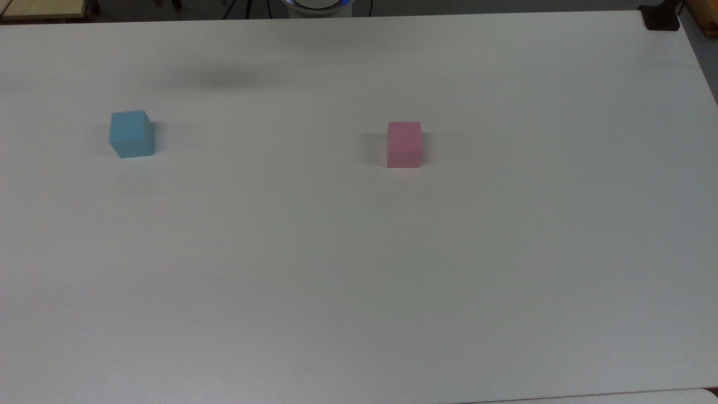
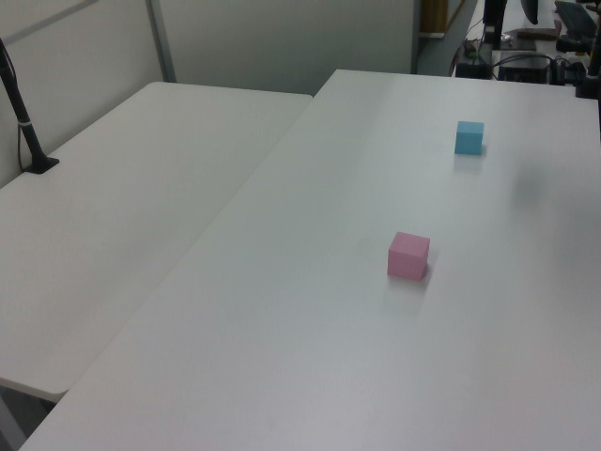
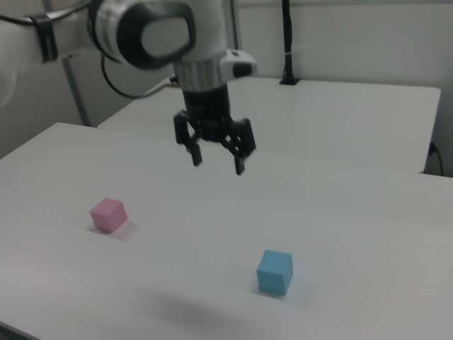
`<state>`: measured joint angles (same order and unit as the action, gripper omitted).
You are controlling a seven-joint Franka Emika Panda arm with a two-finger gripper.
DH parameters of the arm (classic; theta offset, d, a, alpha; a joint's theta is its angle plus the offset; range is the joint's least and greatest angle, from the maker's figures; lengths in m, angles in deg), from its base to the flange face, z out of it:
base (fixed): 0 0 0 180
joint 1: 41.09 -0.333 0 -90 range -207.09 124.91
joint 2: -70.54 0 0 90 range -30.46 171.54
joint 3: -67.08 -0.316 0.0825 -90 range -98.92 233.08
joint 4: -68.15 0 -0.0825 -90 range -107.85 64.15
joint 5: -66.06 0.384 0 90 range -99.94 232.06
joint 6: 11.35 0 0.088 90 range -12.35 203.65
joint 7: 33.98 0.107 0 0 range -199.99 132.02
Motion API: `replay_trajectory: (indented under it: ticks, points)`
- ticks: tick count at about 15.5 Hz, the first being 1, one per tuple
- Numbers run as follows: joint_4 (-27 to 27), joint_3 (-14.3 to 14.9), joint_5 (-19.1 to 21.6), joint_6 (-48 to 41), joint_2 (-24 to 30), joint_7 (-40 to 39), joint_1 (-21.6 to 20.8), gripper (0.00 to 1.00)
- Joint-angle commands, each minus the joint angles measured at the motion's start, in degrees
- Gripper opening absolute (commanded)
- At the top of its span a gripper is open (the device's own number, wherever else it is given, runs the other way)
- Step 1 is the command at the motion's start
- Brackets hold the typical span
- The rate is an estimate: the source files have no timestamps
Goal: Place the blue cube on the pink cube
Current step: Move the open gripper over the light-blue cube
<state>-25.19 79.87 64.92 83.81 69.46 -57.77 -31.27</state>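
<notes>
The blue cube (image 1: 132,134) rests on the white table at the top view's left; it also shows as the blue cube (image 2: 470,137) and the blue cube (image 3: 274,272). The pink cube (image 1: 404,145) sits apart from it near the middle, seen too as the pink cube (image 2: 408,256) and the pink cube (image 3: 108,214). In the right view my gripper (image 3: 218,160) hangs open and empty high above the table, up and to the left of the blue cube, its fingers (image 3: 240,162) pointing down.
The white table (image 1: 359,269) has wide free surface around both cubes. A second white table (image 2: 122,216) adjoins it at the left view's left, with a black pole (image 2: 23,122) on it. My arm's base (image 1: 317,4) sits at the top view's far edge.
</notes>
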Motion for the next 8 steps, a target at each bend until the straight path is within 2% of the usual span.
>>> replay_trajectory:
  ticks: [1,5,8]
  points:
    - [-11.23,1.35,1.84,13.00,1.96,-0.39,0.46,1.00]
    - [-18.80,3.12,2.90,25.21,1.17,-0.39,0.64,1.00]
    - [-21.44,3.21,2.90,31.99,-1.11,-0.30,2.12,1.00]
